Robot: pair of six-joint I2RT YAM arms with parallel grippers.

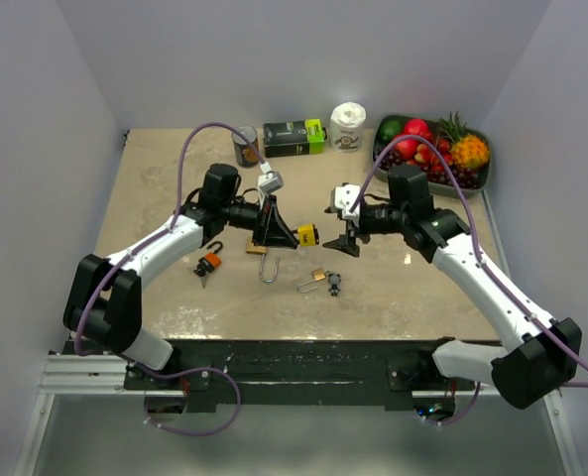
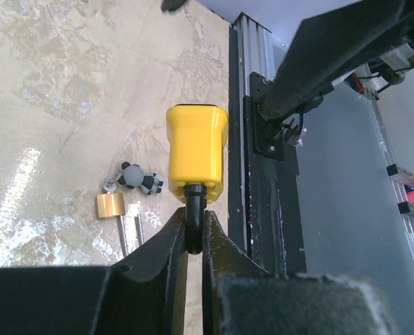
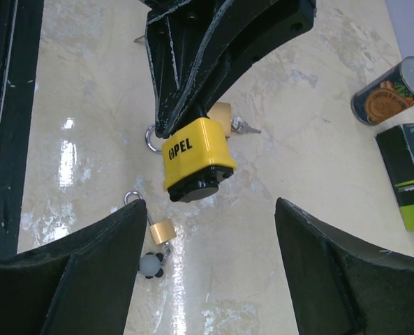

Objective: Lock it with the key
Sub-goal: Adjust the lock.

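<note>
Yellow padlock (image 1: 306, 235) hangs clear of the bench (image 1: 155, 178), its shackle (image 2: 194, 209) pinched in the left gripper (image 2: 195, 234), which is clamped tight. We note its long axis points at the right gripper (image 3: 210, 206), keyhole end facing it, near. That gripper is spread wide and holds nothing.

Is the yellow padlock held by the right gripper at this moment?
No, the left gripper grips the yellow padlock by its shackle, while the right gripper stands open, apart from it.
</note>
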